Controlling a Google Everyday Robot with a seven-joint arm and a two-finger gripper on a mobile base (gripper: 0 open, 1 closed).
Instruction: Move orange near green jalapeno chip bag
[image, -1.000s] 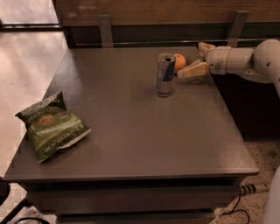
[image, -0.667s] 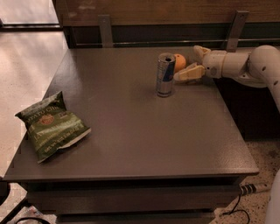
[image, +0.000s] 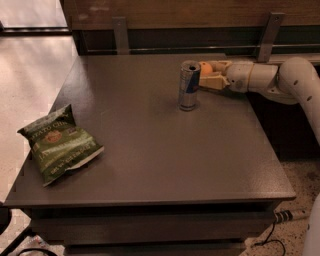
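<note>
Overhead-ish view of a dark grey-brown worktop (image: 150, 165), seen from its front edge. A white robot arm (image: 295, 80) reaches in from the right side of the pic, lying roughly level over the far right part of the worktop. It ends in a pale claw (image: 206, 75) pointing left.

The orange (image: 205, 68), small, round & bright, is right at the claw's tip, near the far right corner. Can't tell from this angle whether the claw is clamped on it or just set around it. It's also unclear whether the fruit rests on the surface.

A tall silver-blue drink can (image: 189, 86) stands upright just beside the orange, on its left & slightly nearer the viewer. Its top rim hides a bit of the fruit.

The chip bag (image: 60, 145), dark green & crinkled w/ pale lettering, a round logo & a white end seam, lies flat near the front left corner, close to the left edge. Orange & bag are well apart, at approx. opposite corners of the worktop.

Bg: a wood panel w/ two metal brackets behind the worktop, and pale floor to the left. A cable (image: 280, 216) lies on speckled floor at lower right.
</note>
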